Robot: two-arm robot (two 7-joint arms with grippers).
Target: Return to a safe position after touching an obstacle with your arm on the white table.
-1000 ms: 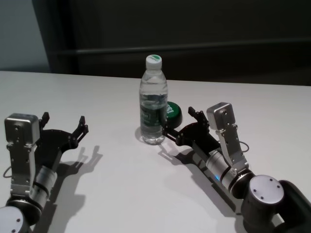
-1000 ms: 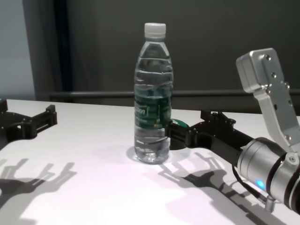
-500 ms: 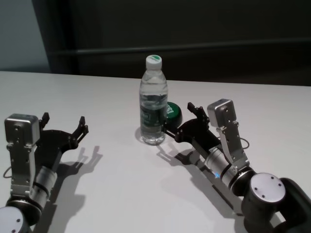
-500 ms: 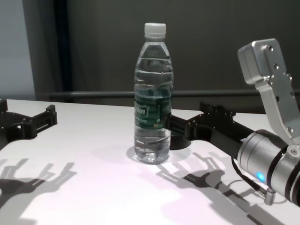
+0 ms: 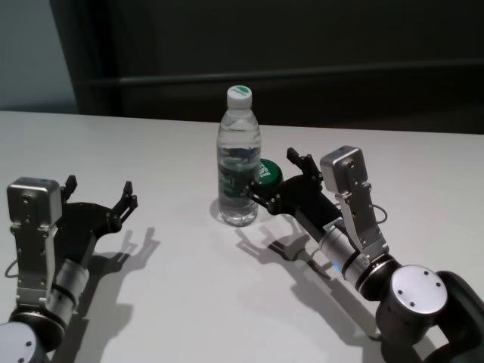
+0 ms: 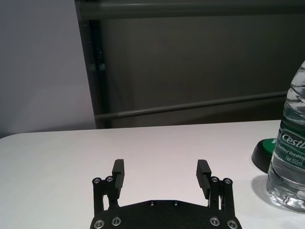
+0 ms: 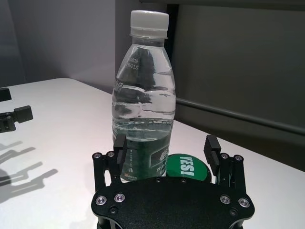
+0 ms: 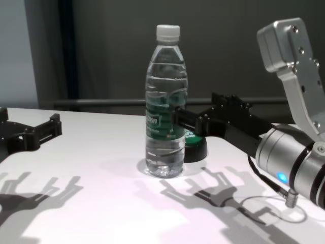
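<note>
A tall clear ribbed plastic water bottle (image 5: pixel 239 157) with white screw cap and dark green label stands upright mid white table (image 5: pixel 189 302). The right gripper (image 5: pixel 277 176), fingers spread wide, has risen since a second ago, one fingertip against the label. The left gripper (image 5: pixel 100 194) sits parked, fingers apart.

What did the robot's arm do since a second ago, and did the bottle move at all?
The right hand, open, lifted off the white table and edged forward, one finger beside the tall clear plastic water bottle. It took hold of nothing. The bottle, the round black puck with green top and the left hand stayed put.
</note>
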